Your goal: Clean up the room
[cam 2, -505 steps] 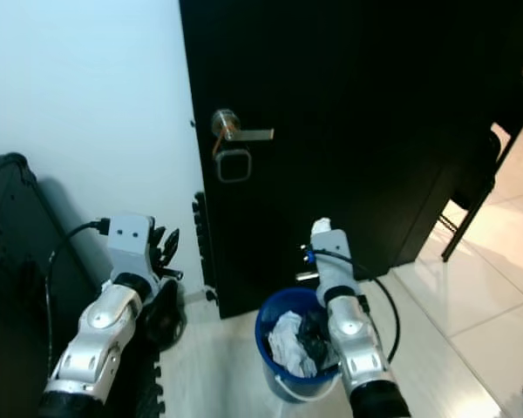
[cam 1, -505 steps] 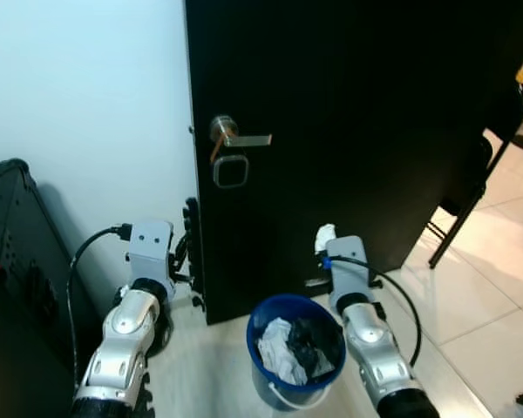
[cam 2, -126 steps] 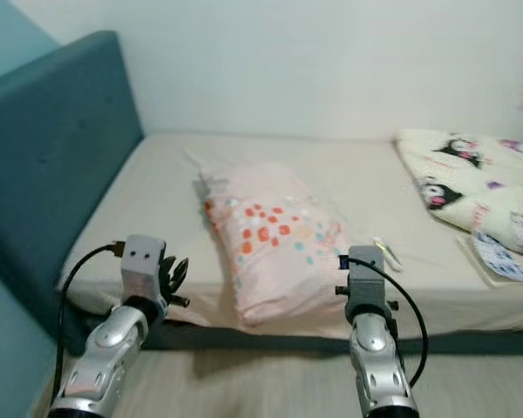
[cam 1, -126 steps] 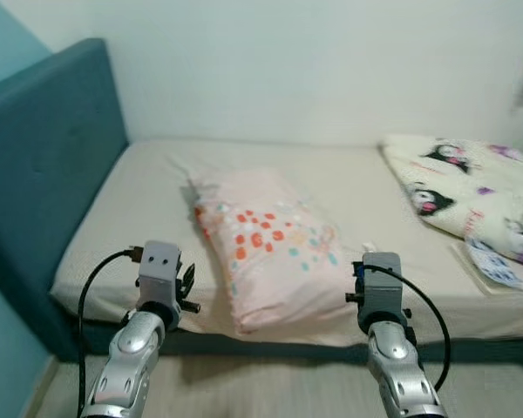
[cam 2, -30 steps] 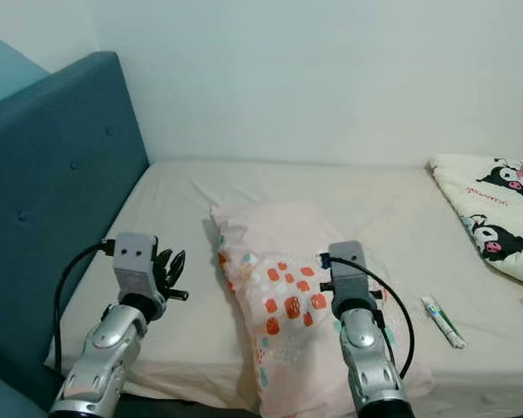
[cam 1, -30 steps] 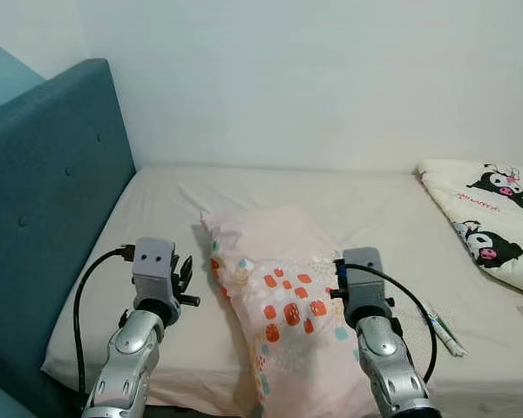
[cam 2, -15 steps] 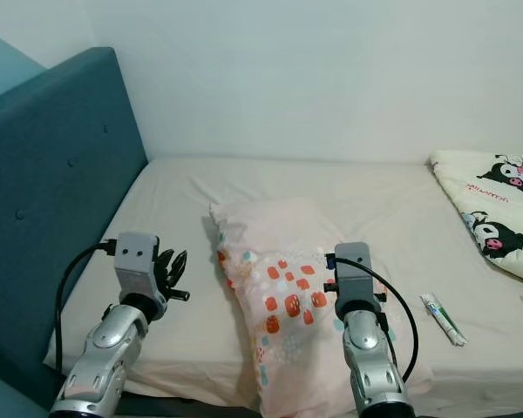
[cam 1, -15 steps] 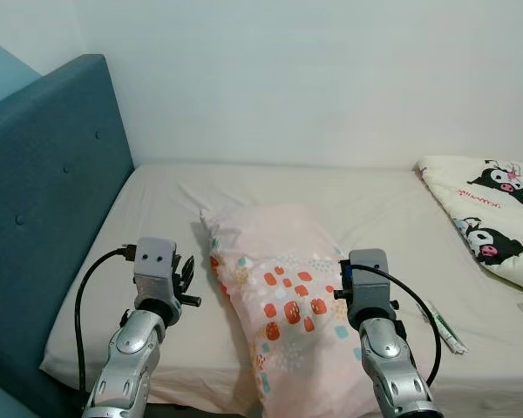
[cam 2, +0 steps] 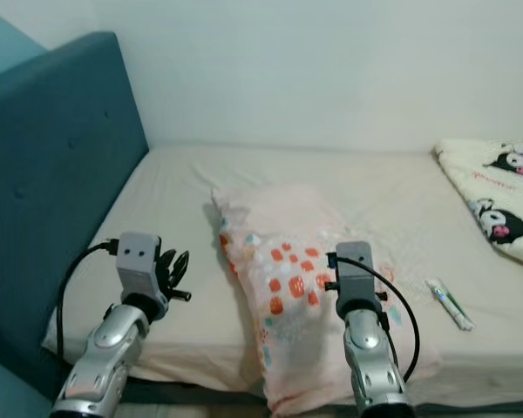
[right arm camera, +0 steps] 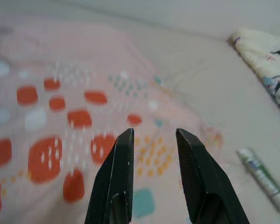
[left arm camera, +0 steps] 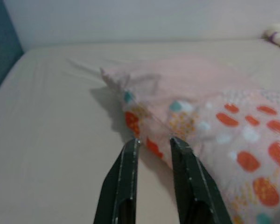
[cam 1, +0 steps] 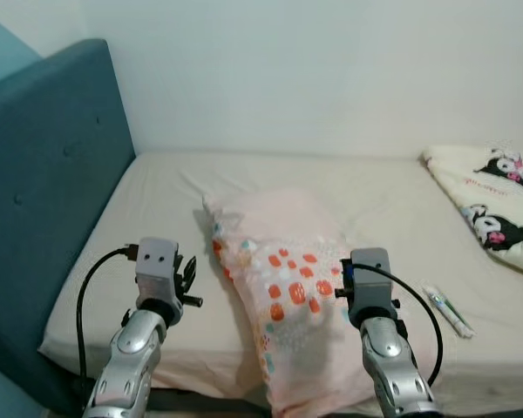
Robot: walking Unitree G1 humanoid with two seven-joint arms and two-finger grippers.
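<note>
- Locate the pillow first: it lies on the bed, its long axis running from the wall side toward the near edge of the mattress, slightly skewed, with its near end overhanging that edge.
- Note the left gripper: its fingers stand a little apart, with nothing between them, and the tips sit just short of the pillow's side seam. The pillow lies to the inner side of this arm.
- Note the right gripper: its fingers are likewise apart and empty, held directly above the patterned face of the pillow. This arm is judged the nearer one for a grasp.
- A small tube lies on the sheet just beside the pillow, on the robot's right, apart from both grippers.
- A printed blanket is bunched at the far right of the bed, well apart from the pillow.
- Expect the next move to turn on whether you straighten the pillow toward the headboard or collect the tube.
</note>
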